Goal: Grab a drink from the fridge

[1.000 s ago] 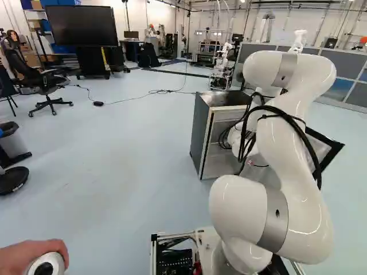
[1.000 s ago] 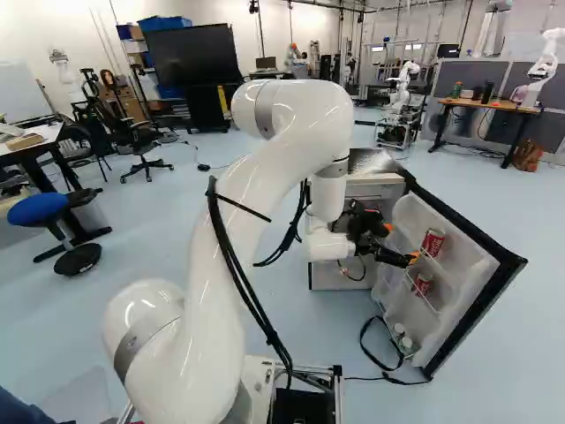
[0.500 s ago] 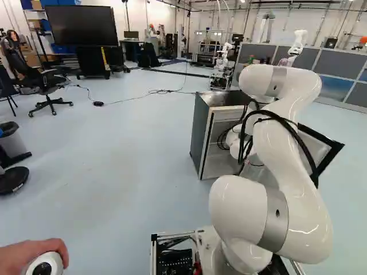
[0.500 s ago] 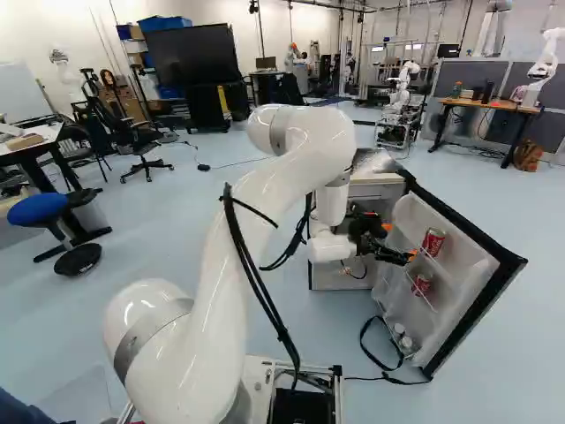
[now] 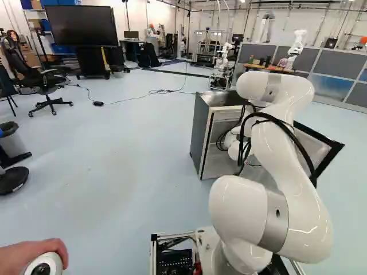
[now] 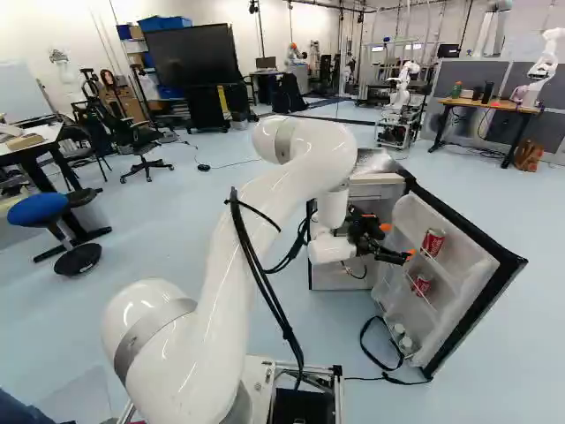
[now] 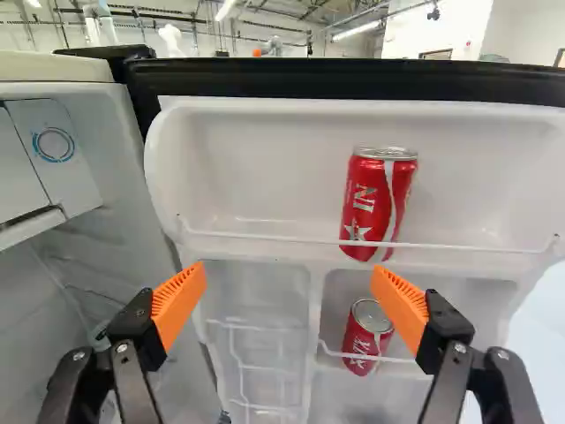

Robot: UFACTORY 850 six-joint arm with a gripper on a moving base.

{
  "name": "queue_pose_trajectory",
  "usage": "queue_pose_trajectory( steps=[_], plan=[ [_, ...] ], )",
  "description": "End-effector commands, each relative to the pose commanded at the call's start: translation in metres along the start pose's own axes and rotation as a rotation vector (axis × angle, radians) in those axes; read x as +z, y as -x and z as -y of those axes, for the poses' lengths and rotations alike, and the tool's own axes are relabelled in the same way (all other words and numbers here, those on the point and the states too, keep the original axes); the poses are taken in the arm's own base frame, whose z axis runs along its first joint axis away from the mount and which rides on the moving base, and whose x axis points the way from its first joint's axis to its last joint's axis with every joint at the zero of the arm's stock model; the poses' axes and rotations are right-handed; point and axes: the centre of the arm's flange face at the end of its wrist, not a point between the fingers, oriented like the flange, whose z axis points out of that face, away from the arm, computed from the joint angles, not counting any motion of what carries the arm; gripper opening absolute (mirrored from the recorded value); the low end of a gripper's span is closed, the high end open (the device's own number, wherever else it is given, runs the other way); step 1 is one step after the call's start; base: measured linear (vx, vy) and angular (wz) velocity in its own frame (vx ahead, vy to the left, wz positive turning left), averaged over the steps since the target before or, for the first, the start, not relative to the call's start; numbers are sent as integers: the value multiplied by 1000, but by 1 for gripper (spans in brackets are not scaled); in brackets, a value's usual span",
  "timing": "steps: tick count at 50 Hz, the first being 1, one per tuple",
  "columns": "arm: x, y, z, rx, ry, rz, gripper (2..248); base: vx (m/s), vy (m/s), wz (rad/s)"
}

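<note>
At the open fridge door, my gripper [image 6: 399, 240] is in front of the upper door shelves in the right base view. Its two orange-padded fingers stand wide apart in the wrist view, and the gripper [image 7: 290, 274] has nothing between them. One red can [image 7: 380, 203] stands on the upper door shelf, ahead of the fingers and nearer the right-hand one. Below it a second red can [image 7: 365, 336] leans a little behind a wire rail, partly near that finger. The white inner door [image 7: 265, 168] faces the gripper. The fridge body [image 5: 200, 129] is beside it.
Small bottles [image 6: 403, 338] sit low in the door, and a black strap [image 6: 368, 340] hangs to the floor. A person's hand [image 5: 28, 255] is close by the base with a white round object. Another robot [image 6: 546, 66] stands by a far desk [image 6: 490, 105].
My arm's upper bend has come down, and in the right base view it has shifted to the right. The gripper has moved only slightly, fingers still apart. The base and cans have stayed put.
</note>
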Motion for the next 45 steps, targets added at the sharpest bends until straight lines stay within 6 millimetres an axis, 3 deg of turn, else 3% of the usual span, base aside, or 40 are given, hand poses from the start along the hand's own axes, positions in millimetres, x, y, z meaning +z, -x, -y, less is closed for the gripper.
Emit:
queue_pose_trajectory(
  steps=[15, 28, 45],
  plan=[
    [-23, -5, -19, -26, 6, 33, 247, 0, 0, 0],
    [-25, -7, -21, -27, 7, 35, 247, 0, 0, 0],
    [-28, -27, -22, -13, 6, 17, 247, 0, 0, 0]
  ],
)
